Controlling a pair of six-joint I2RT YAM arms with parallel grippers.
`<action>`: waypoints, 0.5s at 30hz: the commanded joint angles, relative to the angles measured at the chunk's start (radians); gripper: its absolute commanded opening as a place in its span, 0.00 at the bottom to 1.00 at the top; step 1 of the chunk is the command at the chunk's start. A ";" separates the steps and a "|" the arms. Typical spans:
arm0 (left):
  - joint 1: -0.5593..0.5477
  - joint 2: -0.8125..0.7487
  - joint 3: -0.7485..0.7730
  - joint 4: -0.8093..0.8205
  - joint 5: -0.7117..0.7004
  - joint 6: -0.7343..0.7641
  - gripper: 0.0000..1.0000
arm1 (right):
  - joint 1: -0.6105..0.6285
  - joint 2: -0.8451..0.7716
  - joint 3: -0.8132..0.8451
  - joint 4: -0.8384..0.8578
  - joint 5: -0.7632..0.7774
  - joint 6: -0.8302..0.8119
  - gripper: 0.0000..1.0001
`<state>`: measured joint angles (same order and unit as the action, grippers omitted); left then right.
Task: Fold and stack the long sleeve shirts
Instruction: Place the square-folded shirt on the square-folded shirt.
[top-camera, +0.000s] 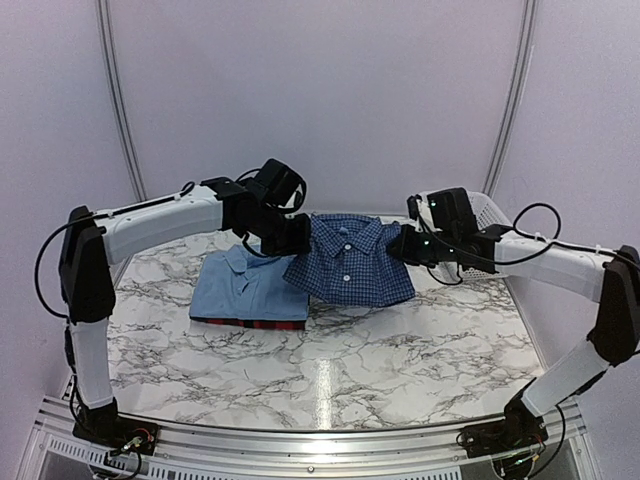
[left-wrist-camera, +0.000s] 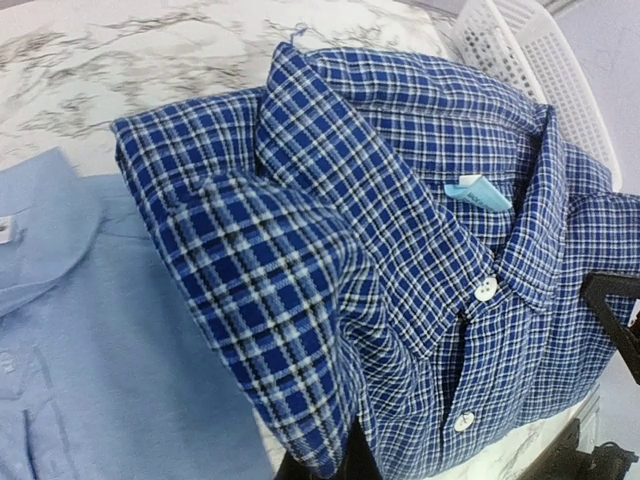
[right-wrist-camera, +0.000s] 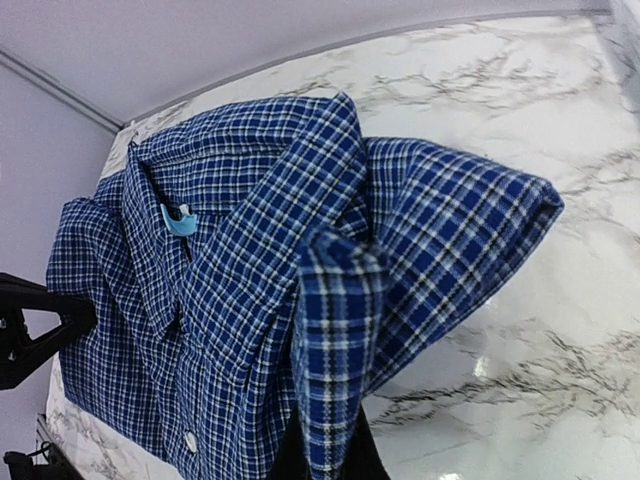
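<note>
**Both arms hold the folded navy shirt beside the stack**

The marble table (top-camera: 330, 370) fills the middle of the top view. The left arm (top-camera: 150, 225) and the right arm (top-camera: 560, 260) reach in from either side and meet over its far half.

Between them hangs the navy checked shirt (top-camera: 350, 262). It is folded and buttoned, with the collar toward the back wall and the front facing up. It tilts down toward the near edge of the table. Its lower left corner overlaps the right edge of the light blue shirt (top-camera: 245, 285). I cannot tell whether the two cloths touch there.

The light blue shirt lies folded flat on the table, left of centre, collar to the rear. Under its near edge shows a thin strip of the dark red shirt (top-camera: 250, 322), so the blue one rests on top of it.

The white lattice basket (top-camera: 487, 212) stands at the back right, mostly hidden behind the right arm.

The left gripper (top-camera: 285, 237) is closed tight on a fold of cloth at the navy shirt's left shoulder. The right gripper (top-camera: 405, 245) is pinched shut on the opposite shoulder in the same way. Each wrist view shows the check fabric bunched and running down between that gripper's own fingers.

Inside the navy collar sits a small pale blue label (left-wrist-camera: 478, 192). Just below it is a white button (left-wrist-camera: 486, 290).
</note>
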<state>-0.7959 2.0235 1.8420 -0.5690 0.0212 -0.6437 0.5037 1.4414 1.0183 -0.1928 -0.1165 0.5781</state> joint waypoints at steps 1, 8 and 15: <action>0.067 -0.139 -0.128 0.009 -0.046 0.027 0.00 | 0.101 0.125 0.161 0.038 0.016 0.026 0.00; 0.204 -0.311 -0.341 0.007 -0.035 0.064 0.00 | 0.218 0.414 0.439 0.056 -0.010 0.042 0.00; 0.348 -0.404 -0.474 -0.008 0.005 0.105 0.00 | 0.289 0.654 0.715 0.042 -0.046 0.073 0.00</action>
<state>-0.5037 1.6768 1.4063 -0.5755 -0.0059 -0.5785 0.7582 2.0232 1.5929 -0.1677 -0.1299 0.6205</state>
